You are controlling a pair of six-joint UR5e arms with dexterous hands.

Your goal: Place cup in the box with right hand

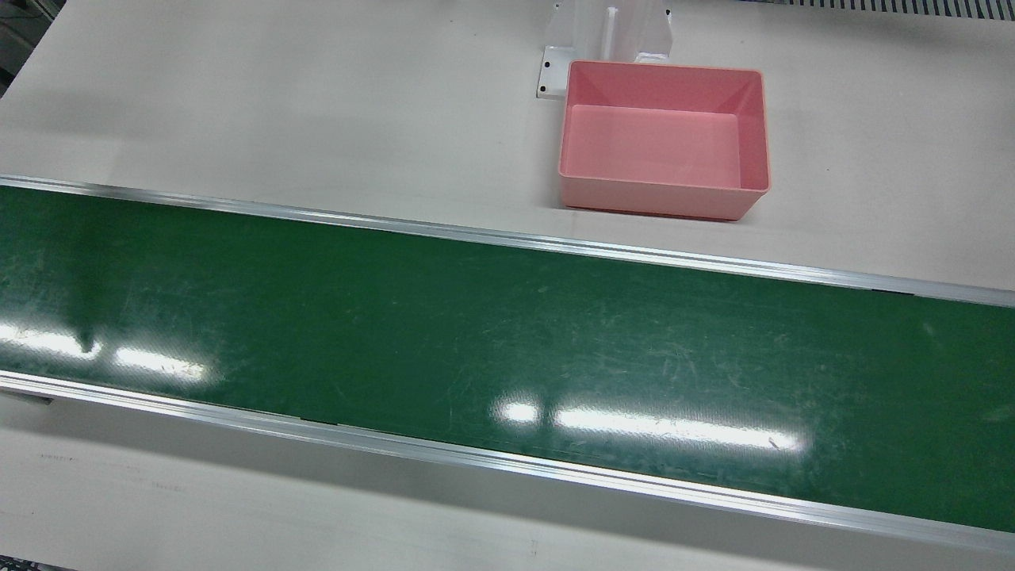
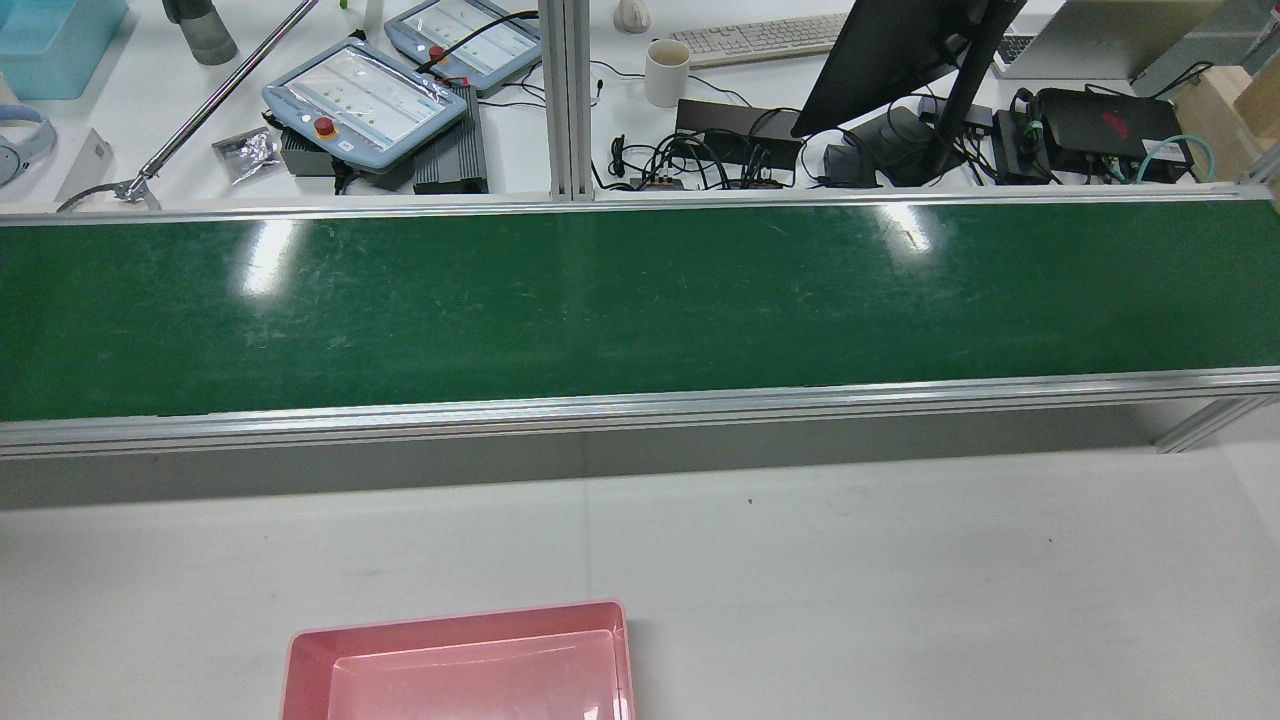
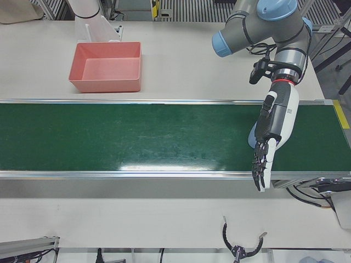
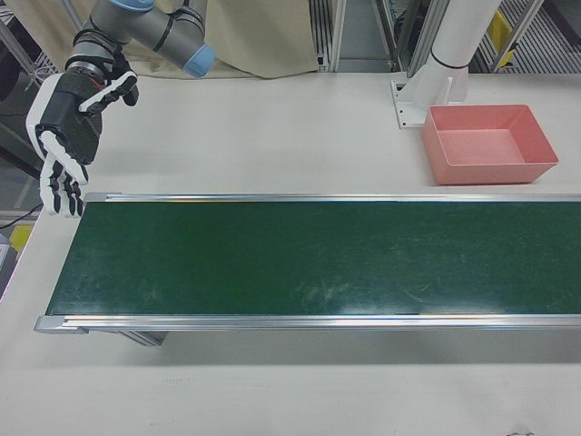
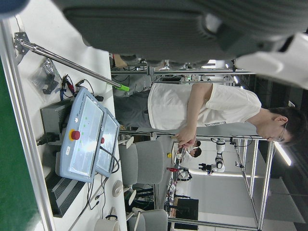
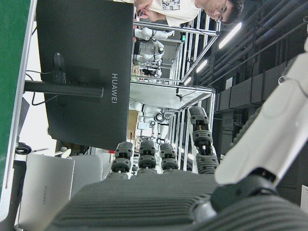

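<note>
No cup shows on the green belt (image 4: 300, 259) in any view, so the right hand (image 4: 65, 136) hangs open and empty over the belt's far-right end, well apart from the empty pink box (image 4: 488, 143) lying toward the robot's left.

The pink box (image 2: 460, 665) is running off the bottom edge of the rear view, leaving only its far rim and part of its floor showing. The green conveyor belt (image 1: 507, 349) is being cut by both side edges of the front view. The left robot hand (image 3: 269, 148) is partly covering the belt in the left-front view. In the left hand view, the person (image 5: 207, 108) is being cropped by the right edge.
</note>
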